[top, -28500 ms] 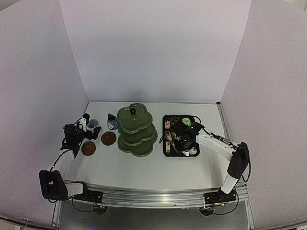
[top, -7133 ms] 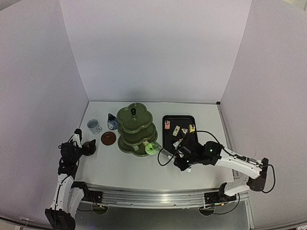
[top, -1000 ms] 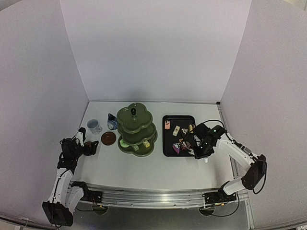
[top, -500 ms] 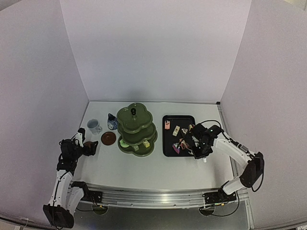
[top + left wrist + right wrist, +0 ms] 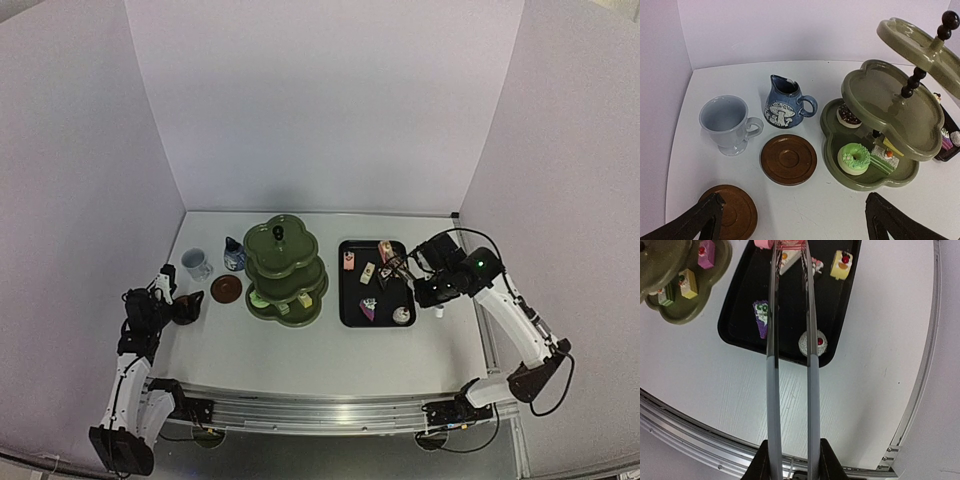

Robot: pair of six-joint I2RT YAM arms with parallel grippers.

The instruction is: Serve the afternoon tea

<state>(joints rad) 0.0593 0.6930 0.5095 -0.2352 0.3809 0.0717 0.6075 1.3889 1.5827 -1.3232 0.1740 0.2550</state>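
Dark green stand [image 5: 283,262] sits mid-table, with the black tray [image 5: 388,298] just to its right. Right gripper [image 5: 792,460] is clamped on the metal tongs [image 5: 771,390], which reach over the tray's far end. Left gripper [image 5: 795,210] has its jaws spread wide by the near coaster [image 5: 735,212]. Mug [image 5: 725,122], pot [image 5: 785,105] and second coaster [image 5: 788,159] lie beyond. Cakes [image 5: 854,157] sit on the stand's bottom tier and on the tray. A pink cake [image 5: 788,244] is pinched in the tong tips (height unclear).

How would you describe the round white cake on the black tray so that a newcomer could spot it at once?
Find the dark green tiered stand; the black tray lies just to its right. At the tray's near right corner sits the cake: round, white, with a red dot on top, unlike the purple wedge beside it.
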